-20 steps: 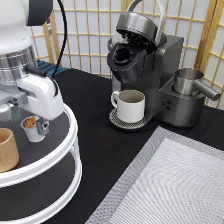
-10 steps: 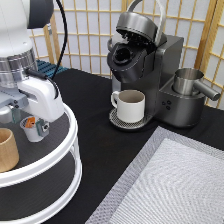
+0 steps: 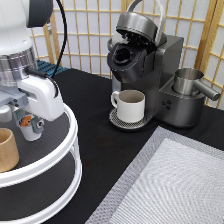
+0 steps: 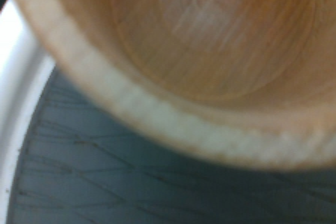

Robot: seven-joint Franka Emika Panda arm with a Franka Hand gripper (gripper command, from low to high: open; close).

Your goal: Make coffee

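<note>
The coffee pod (image 3: 31, 126), small and white with an orange-and-brown foil top, is on the top tier of a white two-tier stand (image 3: 60, 150) at the exterior view's left. My gripper (image 3: 30, 124) hangs straight down over it and is shut on the pod, which sits tilted at tier level. A tan wooden cup (image 3: 6, 150) stands just left of the pod and its rim fills the wrist view (image 4: 187, 125). The white handled mug (image 3: 131, 105) stands on the drip tray of the grey coffee machine (image 3: 165, 75), whose lid (image 3: 137, 25) is raised.
A metal pitcher (image 3: 189, 82) sits on the machine's right side. A grey woven mat (image 3: 170, 185) covers the table at the exterior view's bottom right. A wood-and-paper screen stands behind. The stand's lower tier (image 3: 35, 200) is dark and bare.
</note>
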